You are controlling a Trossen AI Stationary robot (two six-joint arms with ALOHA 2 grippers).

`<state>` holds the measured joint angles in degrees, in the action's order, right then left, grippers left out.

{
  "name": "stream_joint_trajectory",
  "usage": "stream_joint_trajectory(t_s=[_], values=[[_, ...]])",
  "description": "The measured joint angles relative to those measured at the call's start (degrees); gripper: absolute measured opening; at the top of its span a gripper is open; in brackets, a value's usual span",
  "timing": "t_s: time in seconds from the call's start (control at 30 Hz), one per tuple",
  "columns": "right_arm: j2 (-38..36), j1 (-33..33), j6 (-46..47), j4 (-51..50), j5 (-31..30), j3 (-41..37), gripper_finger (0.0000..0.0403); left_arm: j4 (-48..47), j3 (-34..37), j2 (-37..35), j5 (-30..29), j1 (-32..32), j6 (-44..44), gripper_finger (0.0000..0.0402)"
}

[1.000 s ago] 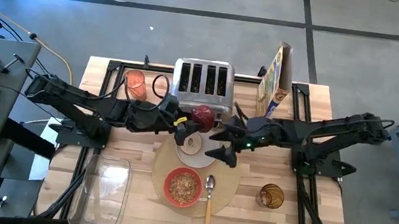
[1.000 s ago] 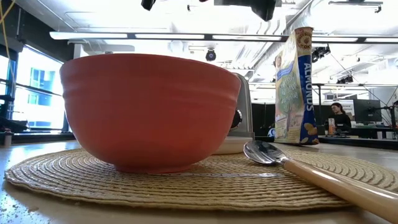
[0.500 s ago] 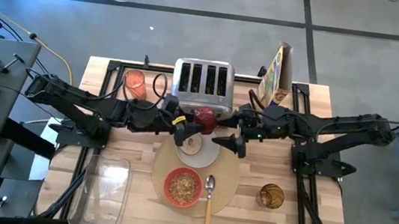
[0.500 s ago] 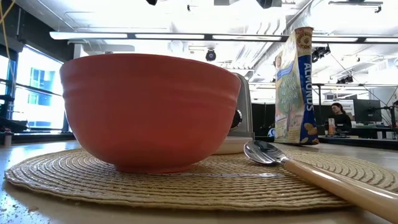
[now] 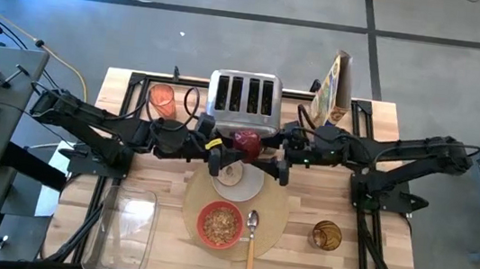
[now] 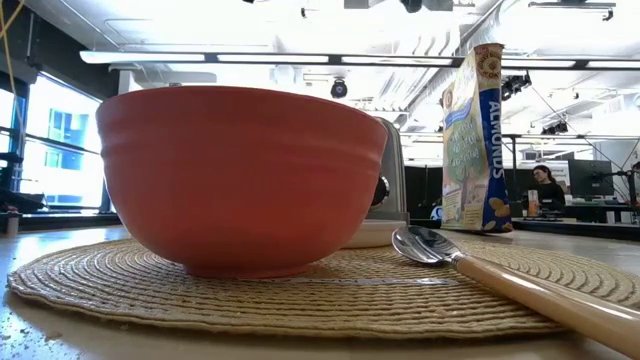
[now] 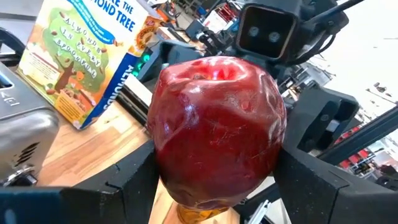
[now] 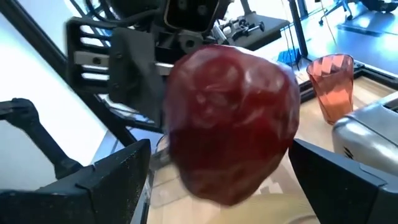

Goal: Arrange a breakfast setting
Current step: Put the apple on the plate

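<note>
Since a second ago our right gripper (image 5: 267, 149) has swung up from beside the small white plate (image 5: 238, 179) and closed in on the dark red fruit (image 5: 246, 140), which our left gripper (image 5: 224, 151) holds above the plate's far edge, just in front of the silver toaster (image 5: 244, 99). We judge this a hand-over of the fruit between arms. In the left wrist view the fruit (image 7: 214, 130) sits clamped between our left fingers (image 7: 134, 186), and the right arm's camera block faces it from just behind. In the right wrist view the fruit (image 8: 233, 121) fills the space between our right fingers (image 8: 109, 180), which stand wide on either side with visible gaps, not yet pressing

To do this well we should centre the right fingers on the fruit's widest part, close firmly, and only then let the left fingers part; a round waxy skin may slip if pinched off-centre

Room is tight: the toaster stands close behind, the cereal box (image 5: 331, 95) is off to the right arm's side, and the orange tumbler (image 5: 163, 101) is beside the left arm. Below, the plate carries the round toast slice (image 5: 231, 172), and the round tan placemat (image 5: 276, 216) holds the red bowl (image 5: 221, 224) and wooden-handled spoon (image 5: 252, 238). Open table lies toward the near right, apart from a small brown cup (image 5: 326, 235), and the clear tub (image 5: 125, 226) sits near left
</note>
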<state>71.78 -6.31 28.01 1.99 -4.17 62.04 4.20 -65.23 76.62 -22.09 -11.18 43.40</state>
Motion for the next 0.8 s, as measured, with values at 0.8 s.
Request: stream_joint_trajectory(t_s=[0.8], values=[[4.8, 0.0, -3.9, 7.7, -0.4, 0.0, 0.0315, 0.1, 0.0, 0.4, 1.8, 0.2, 1.6, 0.0255]])
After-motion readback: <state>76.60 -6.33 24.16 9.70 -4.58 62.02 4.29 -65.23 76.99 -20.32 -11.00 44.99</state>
